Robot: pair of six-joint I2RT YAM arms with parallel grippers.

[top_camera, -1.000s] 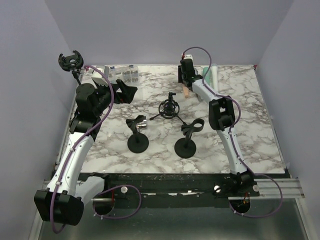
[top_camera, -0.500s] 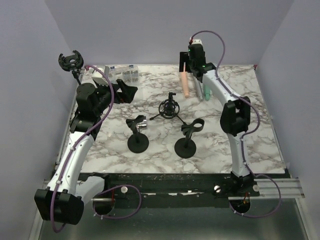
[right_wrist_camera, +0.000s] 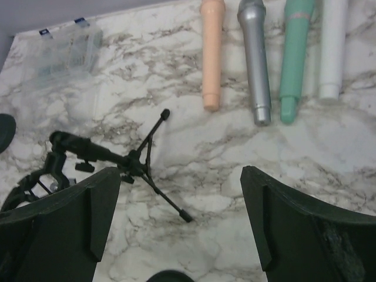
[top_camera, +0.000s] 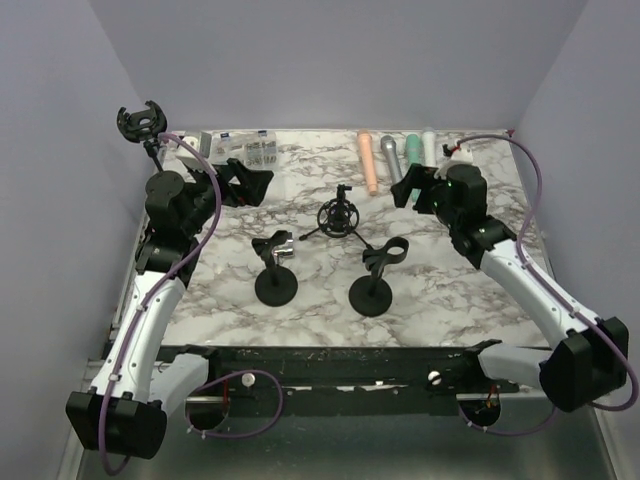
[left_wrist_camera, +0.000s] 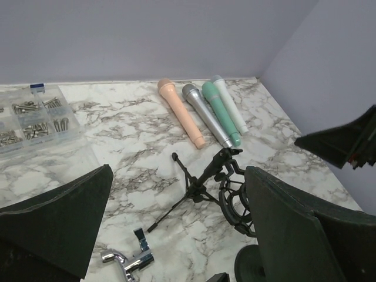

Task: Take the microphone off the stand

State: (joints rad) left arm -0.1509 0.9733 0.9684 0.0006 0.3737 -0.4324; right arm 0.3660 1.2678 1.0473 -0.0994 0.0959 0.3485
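Since the peach microphone [top_camera: 368, 162] lies flat with three others [top_camera: 410, 155] behind the empty tripod stand [top_camera: 338, 217], I'd call it basically done, left gripper [top_camera: 248, 183] and right gripper [top_camera: 415, 186] both spread wide, holding nothing.

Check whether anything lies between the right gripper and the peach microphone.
Nothing visible does. Only bare marble table separates the open right gripper from the peach microphone, which lies flat beside the silver microphone. The tripod stand sits left of that line.
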